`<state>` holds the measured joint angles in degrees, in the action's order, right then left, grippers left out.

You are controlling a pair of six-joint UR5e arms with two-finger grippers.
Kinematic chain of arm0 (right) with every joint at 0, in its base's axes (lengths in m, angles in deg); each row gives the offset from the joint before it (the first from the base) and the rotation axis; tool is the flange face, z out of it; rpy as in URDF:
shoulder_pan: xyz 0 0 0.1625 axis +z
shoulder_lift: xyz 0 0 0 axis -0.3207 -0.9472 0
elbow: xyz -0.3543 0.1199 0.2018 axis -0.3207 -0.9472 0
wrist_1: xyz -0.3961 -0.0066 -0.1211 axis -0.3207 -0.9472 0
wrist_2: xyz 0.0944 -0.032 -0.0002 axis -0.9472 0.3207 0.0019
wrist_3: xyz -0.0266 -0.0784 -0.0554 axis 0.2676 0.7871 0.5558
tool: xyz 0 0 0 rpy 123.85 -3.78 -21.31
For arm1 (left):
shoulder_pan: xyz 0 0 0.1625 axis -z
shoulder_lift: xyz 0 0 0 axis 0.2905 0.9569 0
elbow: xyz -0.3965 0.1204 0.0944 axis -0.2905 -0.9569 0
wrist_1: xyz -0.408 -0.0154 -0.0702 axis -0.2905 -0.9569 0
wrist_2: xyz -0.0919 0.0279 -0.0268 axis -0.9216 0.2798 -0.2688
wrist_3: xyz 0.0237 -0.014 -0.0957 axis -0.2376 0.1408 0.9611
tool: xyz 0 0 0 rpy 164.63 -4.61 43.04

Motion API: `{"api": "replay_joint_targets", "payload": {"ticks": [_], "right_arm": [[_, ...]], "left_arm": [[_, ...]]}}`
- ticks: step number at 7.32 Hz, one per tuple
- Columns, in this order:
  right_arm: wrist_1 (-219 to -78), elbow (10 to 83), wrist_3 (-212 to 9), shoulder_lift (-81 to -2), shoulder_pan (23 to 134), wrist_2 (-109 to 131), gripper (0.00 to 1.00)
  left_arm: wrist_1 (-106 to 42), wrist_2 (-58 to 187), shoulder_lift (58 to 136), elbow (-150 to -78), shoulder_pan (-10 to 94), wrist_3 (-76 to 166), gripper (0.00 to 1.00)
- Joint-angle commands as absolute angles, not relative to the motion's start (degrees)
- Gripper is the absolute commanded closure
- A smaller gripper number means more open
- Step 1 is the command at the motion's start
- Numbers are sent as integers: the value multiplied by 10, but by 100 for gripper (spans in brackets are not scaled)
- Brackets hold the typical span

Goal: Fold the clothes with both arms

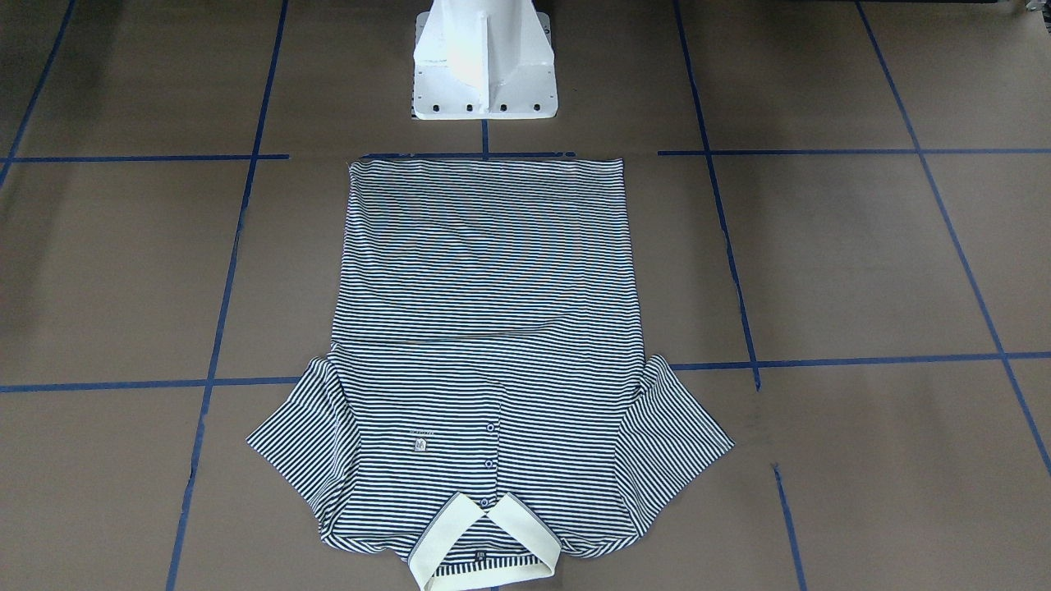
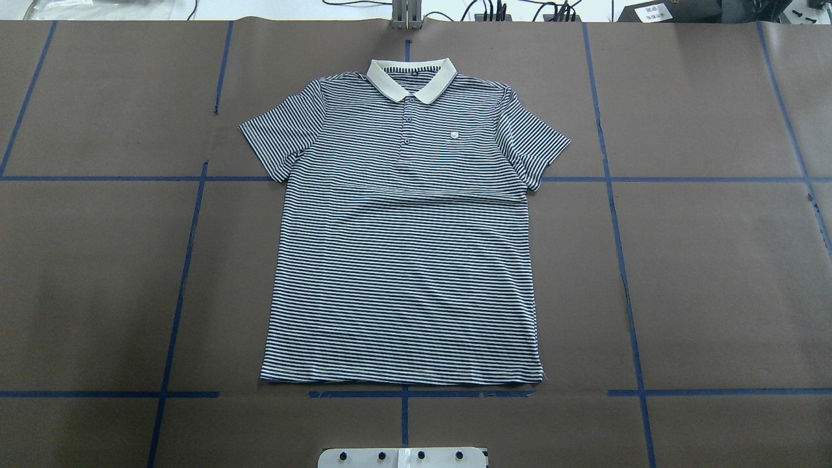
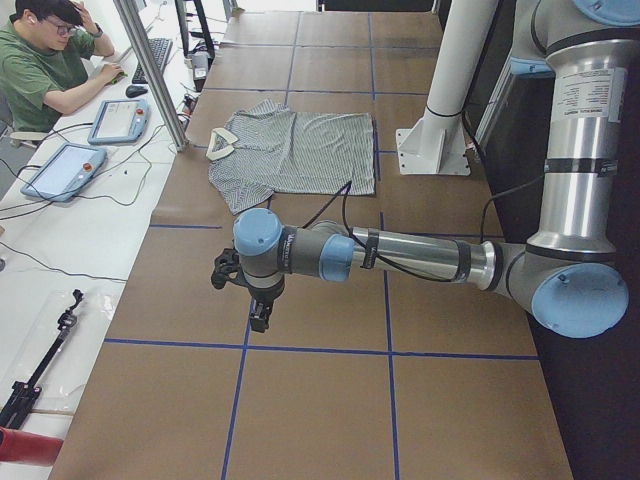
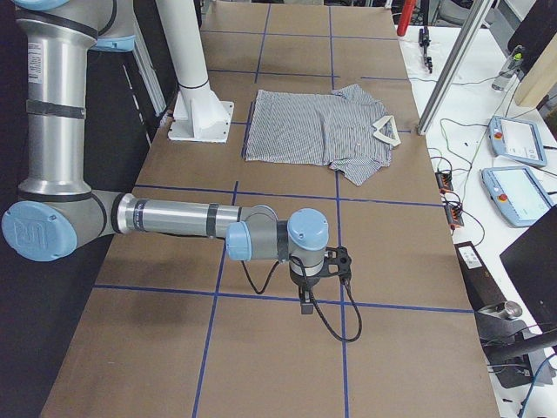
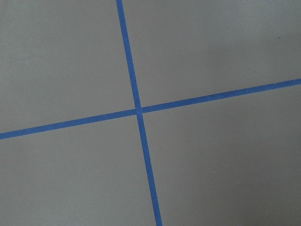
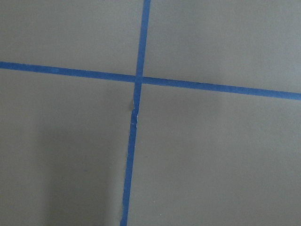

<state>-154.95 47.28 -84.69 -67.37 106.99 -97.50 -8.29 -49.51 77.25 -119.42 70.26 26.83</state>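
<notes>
shirt [image 2: 403, 247] flat, face up, mid-table [image 2: 715, 273]; collar [image 2: 411, 78] far from base [image 1: 483, 57], hem beside it | only side views show left gripper [image 3: 258, 320] and right gripper [image 4: 305, 306], each above the table, well apart from shirt; open or closed: cannot tell | wrist views: tape crosses [image 5: 138, 111] only

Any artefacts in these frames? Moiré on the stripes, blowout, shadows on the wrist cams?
Front-facing: ring-shaped moiré across the polo shirt on its hem half, and the white pedestal is nearly blown out. Overhead: even light, no such rings visible. Right wrist: a soft shadow darkens the lower-left table paper, while the blue tape is sharp. Left wrist: evenly lit, no shadow.
</notes>
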Motion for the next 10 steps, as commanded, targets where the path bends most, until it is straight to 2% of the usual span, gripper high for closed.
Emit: {"api": "replay_joint_targets", "payload": {"ticks": [1,4,5,6,7,8,9,10], "right_arm": [[-1550,473,-849,-674,1057,-975,0],[-1543,476,-851,-661,1036,-974,0],[-1490,474,-852,-627,1029,-974,0],[-1421,469,-851,-615,1029,-968,0],[-1392,445,-880,-561,1032,-962,0],[-1378,434,-950,-553,1030,-961,0],[-1339,404,-959,-540,1027,-964,0],[-1285,394,-972,-535,1015,-961,0]], "left_arm": [[-140,-496,772,-1198,696,269,0],[-147,-489,772,-1193,690,273,0],[-172,-495,788,-1197,690,272,0],[-252,-489,804,-1191,690,273,0],[-330,-489,814,-1187,690,274,0],[-390,-488,825,-1169,690,274,0],[-432,-488,874,-1117,690,274,0],[-436,-488,882,-1105,689,279,0]]}}
